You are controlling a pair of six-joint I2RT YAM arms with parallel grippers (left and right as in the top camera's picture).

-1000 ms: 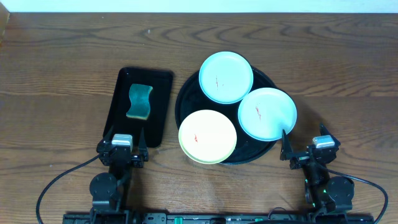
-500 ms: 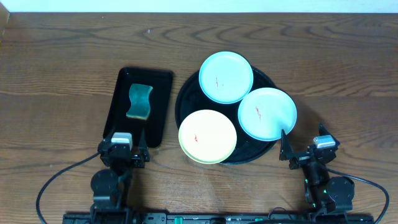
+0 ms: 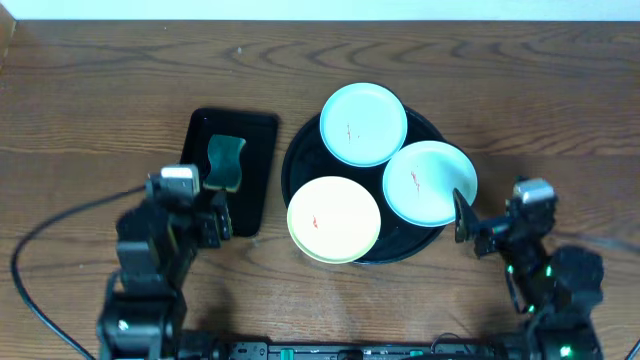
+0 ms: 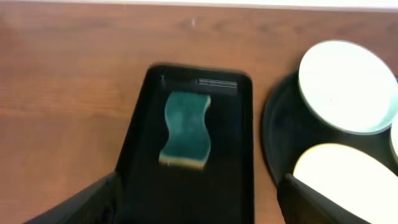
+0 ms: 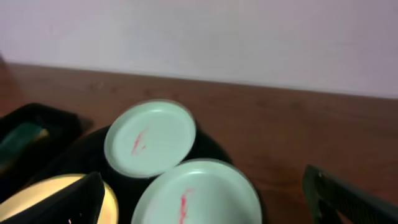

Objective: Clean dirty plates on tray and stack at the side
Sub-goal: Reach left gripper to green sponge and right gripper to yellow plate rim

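My left gripper (image 4: 199, 208) hangs wide over the rectangular tray (image 4: 231, 158), sponge (image 4: 185, 129) farther in — my right gripper (image 5: 205, 199), even wider, faces the plates (image 5: 149, 138).

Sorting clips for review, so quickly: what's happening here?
Nothing is held yet. Three smeared plates, two blue and one yellow, sit on the round tray. The left arm, jaws open, faces the sponge in the rectangular tray; the right arm, jaws also open, faces the blue plates.
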